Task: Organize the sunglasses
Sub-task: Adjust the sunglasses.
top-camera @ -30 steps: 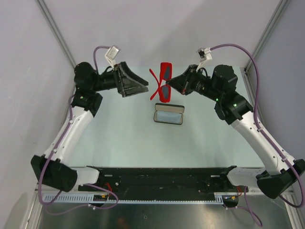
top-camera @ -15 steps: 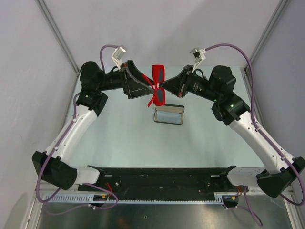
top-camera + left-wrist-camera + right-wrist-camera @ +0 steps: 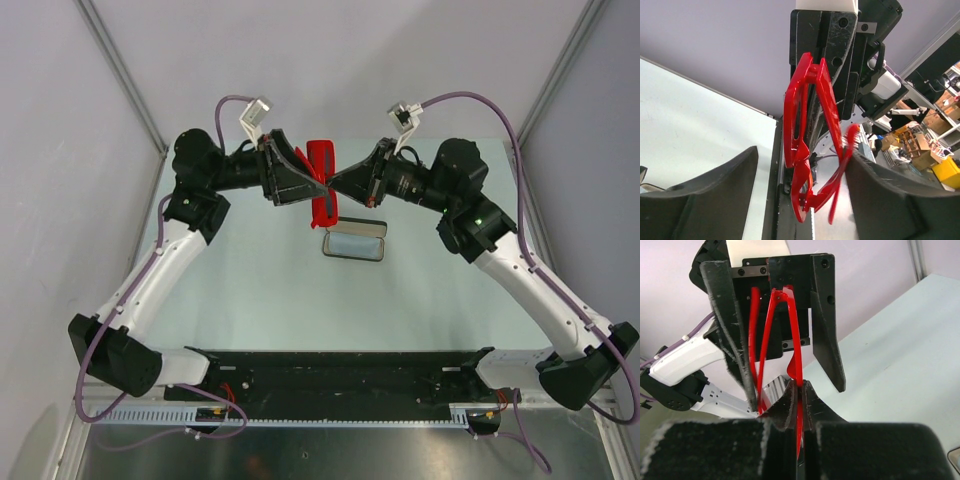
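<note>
Since a second ago your left arm has swung right, so its jaws now straddle the red plastic-framed sunglasses (image 3: 322,178), held in the air over the far middle of the pale worktop (image 3: 260,290), just beyond the open black oblong case (image 3: 354,223). Your left jaws stand wide, one either side of the frame, gripping nothing yet. Your right jaws are pinched tight on a thin red part, probably steadying the pair so you can fold its arms.
</note>
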Available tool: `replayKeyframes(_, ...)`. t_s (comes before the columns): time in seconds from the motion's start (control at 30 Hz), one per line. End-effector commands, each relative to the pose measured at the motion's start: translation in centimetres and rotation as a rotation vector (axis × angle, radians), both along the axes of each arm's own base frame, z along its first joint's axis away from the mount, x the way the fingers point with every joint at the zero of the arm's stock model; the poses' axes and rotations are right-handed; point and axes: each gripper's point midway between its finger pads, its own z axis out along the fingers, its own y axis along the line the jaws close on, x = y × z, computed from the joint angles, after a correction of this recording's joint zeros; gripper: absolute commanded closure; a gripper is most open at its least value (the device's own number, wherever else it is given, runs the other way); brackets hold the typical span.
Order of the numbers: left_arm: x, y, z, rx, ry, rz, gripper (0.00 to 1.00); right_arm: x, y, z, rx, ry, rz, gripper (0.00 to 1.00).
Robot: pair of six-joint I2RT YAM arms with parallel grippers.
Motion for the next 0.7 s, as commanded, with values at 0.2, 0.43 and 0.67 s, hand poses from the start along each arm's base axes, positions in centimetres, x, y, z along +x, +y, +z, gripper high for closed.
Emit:
replayKeyframes(0.2, -1.1, 0.0, 1.5, -0.012, -0.059, -0.047, 0.48, -2.5, 0.7, 2.5, 0.069, -0.065, 0.136, 1.00)
replayKeyframes(0.43, -1.5, 0.2, 1.9, -0.015, -0.081, -0.056, 0.77, -2.4, 0.8, 2.3, 0.063, -0.066, 0.130, 1.00)
replayKeyframes(0.67, -1.1, 0.5, 2.3, -0.026, -0.067, -0.020, 0.20, -1.4, -0.1, 2.6, 0.061, -0.076, 0.064, 1.00)
